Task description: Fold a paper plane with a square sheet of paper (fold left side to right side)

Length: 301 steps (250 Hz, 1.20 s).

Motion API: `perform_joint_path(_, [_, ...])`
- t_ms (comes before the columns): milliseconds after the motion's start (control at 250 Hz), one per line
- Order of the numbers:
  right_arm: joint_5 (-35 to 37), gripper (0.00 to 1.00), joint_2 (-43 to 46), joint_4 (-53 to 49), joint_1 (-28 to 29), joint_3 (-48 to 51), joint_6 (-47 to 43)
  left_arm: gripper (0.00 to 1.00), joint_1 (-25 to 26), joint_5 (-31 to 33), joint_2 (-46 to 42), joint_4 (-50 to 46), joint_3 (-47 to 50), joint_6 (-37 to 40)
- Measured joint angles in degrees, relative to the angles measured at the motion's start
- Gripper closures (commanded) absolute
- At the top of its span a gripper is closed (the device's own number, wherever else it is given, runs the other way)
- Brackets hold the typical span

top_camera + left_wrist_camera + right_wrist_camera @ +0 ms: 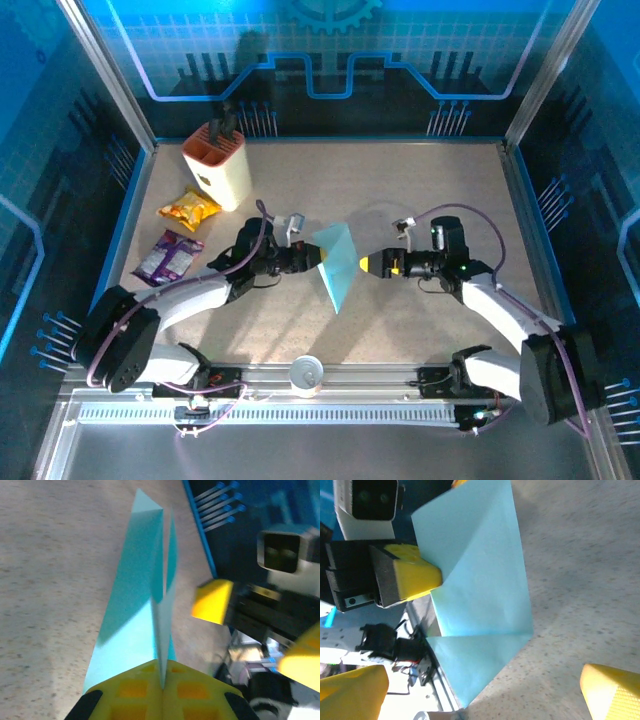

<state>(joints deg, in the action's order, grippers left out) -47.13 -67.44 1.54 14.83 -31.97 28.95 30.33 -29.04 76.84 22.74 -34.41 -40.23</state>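
nearest the arm bases, at the middle of the table (430, 190), the left gripper (312, 257) is pressed together on the left edge of the square sheet of paper (335, 262). the sheet is partly folded, with one flap raised on edge and the rest also held up above the table. just beside its right corner the right gripper (368, 264) hangs with its fingers spread wide, holding nothing. the sheet looks thin, light and limp. it would likely buckle if pushed, so an edge close to a crease is the place to pinch. farther back on the left lie the purple snack packet (168, 255), the yellow snack packet (190, 208) and the knife block (218, 165).
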Motion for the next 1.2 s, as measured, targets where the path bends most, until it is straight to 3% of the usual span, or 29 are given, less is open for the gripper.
perform_joint_path(188, [-5.88, 0.09, -5.88, 4.98, 3.65, -2.27, 0.15, 1.0, -0.22, -8.28, -2.1, 1.77, 0.83, 2.45])
perform_joint_path(332, [-9.05, 0.26, -6.88, 8.41, 5.27, -3.34, 1.73, 1.0, -0.22, -10.91, -2.14, 1.97, 0.83, 3.15])
perform_joint_path(539, [-10.36, 0.51, -6.86, 7.65, 5.4, -5.95, 0.66, 1.0, -0.22, -11.3, -2.14, 1.44, 0.83, 3.37])
perform_joint_path(967, [-8.37, 0.73, -8.13, 1.95, 5.35, -11.8, -2.29, 1.0, -0.22, -11.3, -1.16, 1.03, 0.83, 3.32])
perform_joint_path(1171, [-6.45, 0.96, -10.67, -0.13, 5.35, -13.92, -3.26, 1.0, -0.22, -11.3, -1.03, 0.66, 0.83, 3.32])
perform_joint_path(1203, [-6.03, 0.99, -11.1, -0.55, 5.35, -14.23, -3.48, 0.96, -0.22, -11.28, -0.98, 0.59, 0.83, 3.32])
